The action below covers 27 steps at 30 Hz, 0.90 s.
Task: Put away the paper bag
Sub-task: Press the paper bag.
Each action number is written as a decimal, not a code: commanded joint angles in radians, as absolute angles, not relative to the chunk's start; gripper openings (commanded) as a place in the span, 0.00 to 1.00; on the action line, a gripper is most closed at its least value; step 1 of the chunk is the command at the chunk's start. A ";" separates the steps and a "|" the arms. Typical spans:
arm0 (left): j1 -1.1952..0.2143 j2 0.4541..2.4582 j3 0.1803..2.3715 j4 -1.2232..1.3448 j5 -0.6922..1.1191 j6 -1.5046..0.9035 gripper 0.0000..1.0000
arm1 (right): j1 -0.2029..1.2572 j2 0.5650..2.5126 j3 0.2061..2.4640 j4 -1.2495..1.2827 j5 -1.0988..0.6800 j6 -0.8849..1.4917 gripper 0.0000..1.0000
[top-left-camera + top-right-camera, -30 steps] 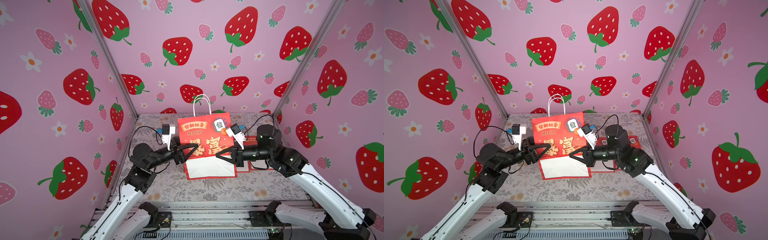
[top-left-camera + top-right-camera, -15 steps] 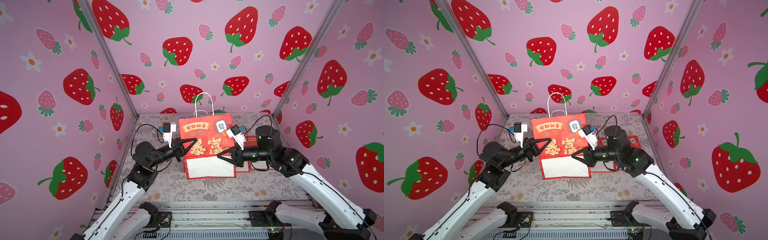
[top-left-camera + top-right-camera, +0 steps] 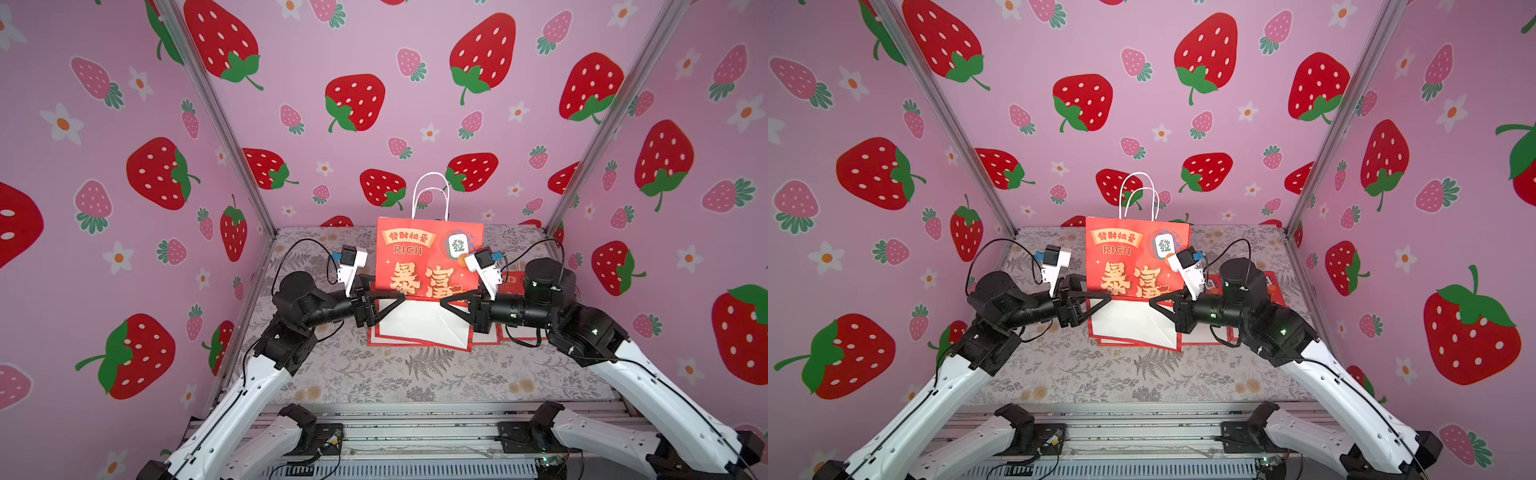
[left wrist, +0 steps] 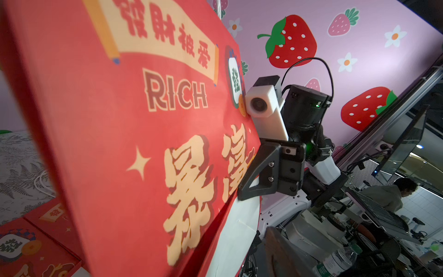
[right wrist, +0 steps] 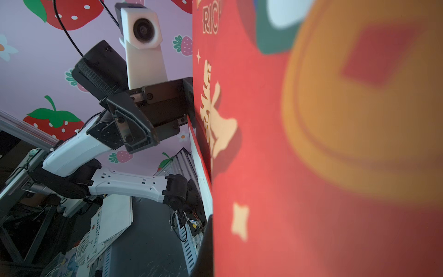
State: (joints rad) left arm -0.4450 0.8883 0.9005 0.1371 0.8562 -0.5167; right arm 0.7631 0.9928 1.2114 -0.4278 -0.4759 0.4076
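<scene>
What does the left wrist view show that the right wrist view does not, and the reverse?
Left wrist only: the right tool, shut on the paper bag at its edge; flat red bags on the table; a person outside. Right wrist only: the left tool, open beside the bag. Both: the bag's red printed front and the strawberry wall.

Bright even light, blurry wrist close-ups

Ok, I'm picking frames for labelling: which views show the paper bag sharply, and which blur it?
In both top views: paper bag sharp, evenly lit. Left wrist view: lettering legible, near edge soft. Right wrist view: print nearest the lens badly out of focus.
</scene>
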 commanded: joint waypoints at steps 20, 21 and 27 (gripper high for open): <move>-0.496 0.865 0.957 -0.041 0.782 -0.494 0.40 | 0.760 0.972 1.123 -0.252 -0.552 0.453 0.01; -0.503 0.866 0.958 -0.038 0.785 -0.495 0.45 | 0.761 0.978 1.119 -0.246 -0.556 0.455 0.01; -0.540 0.877 0.965 -0.032 0.771 -0.494 0.29 | 0.760 0.978 1.120 -0.249 -0.568 0.459 0.00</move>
State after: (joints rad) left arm -0.5220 0.8780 0.9192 -0.0460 0.7631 -0.4973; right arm 0.7612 0.9874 1.1259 -0.2893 -0.5541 0.4507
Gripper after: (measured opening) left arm 0.320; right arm 0.049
